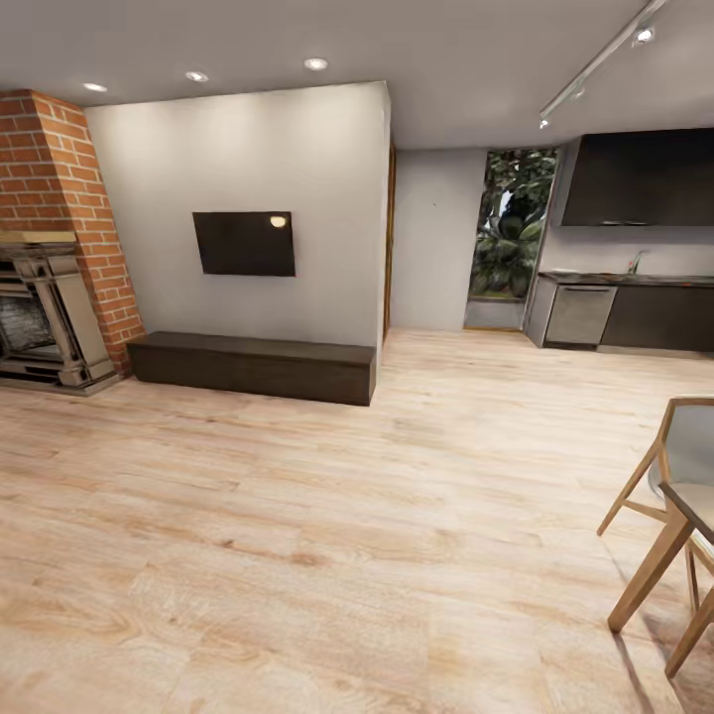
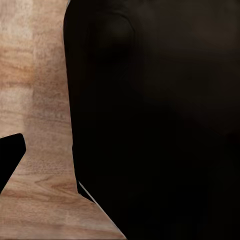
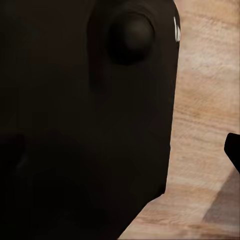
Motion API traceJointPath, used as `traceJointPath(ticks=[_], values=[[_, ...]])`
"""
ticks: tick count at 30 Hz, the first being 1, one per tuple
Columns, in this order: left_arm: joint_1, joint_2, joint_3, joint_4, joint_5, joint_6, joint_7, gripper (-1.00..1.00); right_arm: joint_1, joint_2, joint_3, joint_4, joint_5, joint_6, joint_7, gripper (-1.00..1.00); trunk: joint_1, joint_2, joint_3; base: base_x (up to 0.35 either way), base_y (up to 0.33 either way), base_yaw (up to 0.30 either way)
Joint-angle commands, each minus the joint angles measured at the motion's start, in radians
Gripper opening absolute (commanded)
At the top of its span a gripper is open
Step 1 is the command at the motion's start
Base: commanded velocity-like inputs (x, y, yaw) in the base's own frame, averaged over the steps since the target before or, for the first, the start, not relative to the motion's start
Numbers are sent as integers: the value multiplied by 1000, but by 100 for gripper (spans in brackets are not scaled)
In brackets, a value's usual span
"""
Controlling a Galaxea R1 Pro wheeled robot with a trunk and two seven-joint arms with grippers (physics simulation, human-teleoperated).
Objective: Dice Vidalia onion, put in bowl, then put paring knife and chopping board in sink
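Brick: red fireplace (image 1: 50, 268) at far left of the head view.
Wall: dark screen (image 1: 244, 243) above a long dark bench (image 1: 253, 366).
Floor: pale wood planks (image 1: 297, 535) across the room.
Kitchen (image 1: 635, 248): far right, well away; black upper cabinets, dark worktop (image 1: 635, 280) with a tap; sink itself too small to tell.
Chair (image 1: 669, 516): wooden, right edge.
Claws: each wrist view shows dark robot body above wood floor; cannot tell whether spread or pressed together.

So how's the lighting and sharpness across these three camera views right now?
Head view: evenly lit, recessed ceiling lights glowing, one reflected as glare on the TV; the far kitchen looks soft. Both wrist views: mostly dark, featureless robot body against lit wooden floor, slightly blurry.
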Motion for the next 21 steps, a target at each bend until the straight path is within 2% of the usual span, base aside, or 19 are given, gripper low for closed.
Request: traceJointPath(ticks=[1,9,21], values=[[1,-3,3,-2,2,-2,-4,100,-6,6,6,-6,-2,6,-2,100,0,0,0,0,0,0],[1,-4,3,-2,2,-2,-5,100,-12,42,5,-21,-2,5,-2,100,0,0,0,0,0,0],[1,-2,6,-34,-1,-24,-4,100,-12,45,3,-31,2,-9,-2,100,0,0,0,0,0,0]])
